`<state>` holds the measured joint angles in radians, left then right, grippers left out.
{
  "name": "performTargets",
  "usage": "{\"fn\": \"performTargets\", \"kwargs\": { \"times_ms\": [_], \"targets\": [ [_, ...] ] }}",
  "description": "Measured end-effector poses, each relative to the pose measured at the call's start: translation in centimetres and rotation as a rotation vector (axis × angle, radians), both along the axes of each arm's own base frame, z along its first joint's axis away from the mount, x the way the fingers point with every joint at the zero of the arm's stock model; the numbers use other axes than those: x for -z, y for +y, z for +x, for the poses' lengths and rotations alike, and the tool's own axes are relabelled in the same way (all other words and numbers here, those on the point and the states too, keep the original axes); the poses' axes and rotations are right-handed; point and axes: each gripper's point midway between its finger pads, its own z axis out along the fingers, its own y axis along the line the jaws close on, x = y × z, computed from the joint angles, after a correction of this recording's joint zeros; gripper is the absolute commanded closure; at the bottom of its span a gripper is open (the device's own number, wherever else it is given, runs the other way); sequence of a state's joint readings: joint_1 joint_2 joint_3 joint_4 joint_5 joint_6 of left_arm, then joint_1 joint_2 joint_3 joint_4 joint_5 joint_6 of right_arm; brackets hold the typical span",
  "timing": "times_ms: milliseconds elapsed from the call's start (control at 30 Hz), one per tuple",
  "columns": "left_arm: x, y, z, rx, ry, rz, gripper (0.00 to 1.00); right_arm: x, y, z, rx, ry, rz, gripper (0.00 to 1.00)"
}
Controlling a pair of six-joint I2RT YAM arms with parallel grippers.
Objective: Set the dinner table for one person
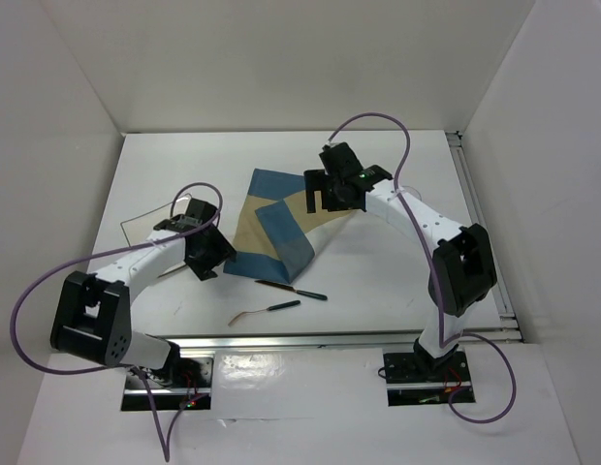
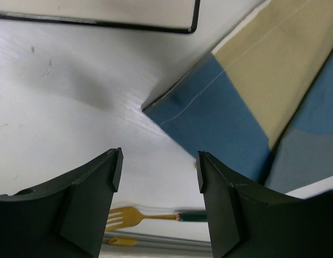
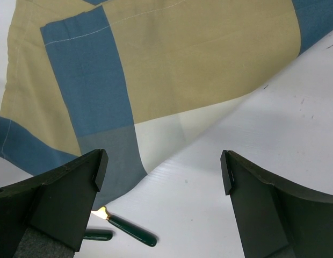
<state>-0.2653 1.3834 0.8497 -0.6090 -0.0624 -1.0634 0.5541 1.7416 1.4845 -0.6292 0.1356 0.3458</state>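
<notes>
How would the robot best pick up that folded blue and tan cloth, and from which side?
Probably by the pointed blue corner of the placemat nearest the left hand, coming from above on the left. That corner juts out over the table, its doubled edge giving something to pinch.

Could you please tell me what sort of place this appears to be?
Probably a robotics lab test cell, not a home: a white table edged by a metal rail, plain white walls around it, and a left arm and right arm bolted on.
</notes>
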Motion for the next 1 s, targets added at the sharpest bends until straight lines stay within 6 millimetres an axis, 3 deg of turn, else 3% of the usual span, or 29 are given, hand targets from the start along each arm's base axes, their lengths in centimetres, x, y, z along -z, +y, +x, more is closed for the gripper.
{"fn": "performTargets", "kwargs": {
  "times_ms": [267,467,600,733,767,867,1000],
  "targets": [
    [2.6,-0.6,1.5,-0.013,0.029,-0.017,0.24,0.0,0.3,-0.2,-0.021,0.001,-0.001,0.0],
    [3.3,-0.9,1.9,-0.01,0.034,-0.023,0.24,0.0,1.4,-0.8,-0.052,0.002,-0.001,0.0],
    [3.6,-1.2,2.3,-0.006,0.035,-0.033,0.3,0.2,1.9,-0.8,-0.061,0.006,-0.003,0.0],
    [3.7,-1.5,3.1,-0.003,0.037,-0.037,0.5,0.3,2.1,-1.0,-0.067,0.007,-0.007,0.0],
    [3.8,-1.5,3.2,-0.002,0.035,-0.037,0.67,0.3,2.2,-1.1,-0.072,0.004,-0.011,0.0],
    [4.1,-1.6,3.5,0.0,0.034,-0.035,1.0,0.2,3.3,-1.7,-0.111,-0.009,-0.028,0.02],
    [3.8,-1.6,3.5,0.006,0.035,-0.02,1.0,0.4,6.3,-2.2,-0.175,-0.034,-0.056,0.07]
  ]
}}
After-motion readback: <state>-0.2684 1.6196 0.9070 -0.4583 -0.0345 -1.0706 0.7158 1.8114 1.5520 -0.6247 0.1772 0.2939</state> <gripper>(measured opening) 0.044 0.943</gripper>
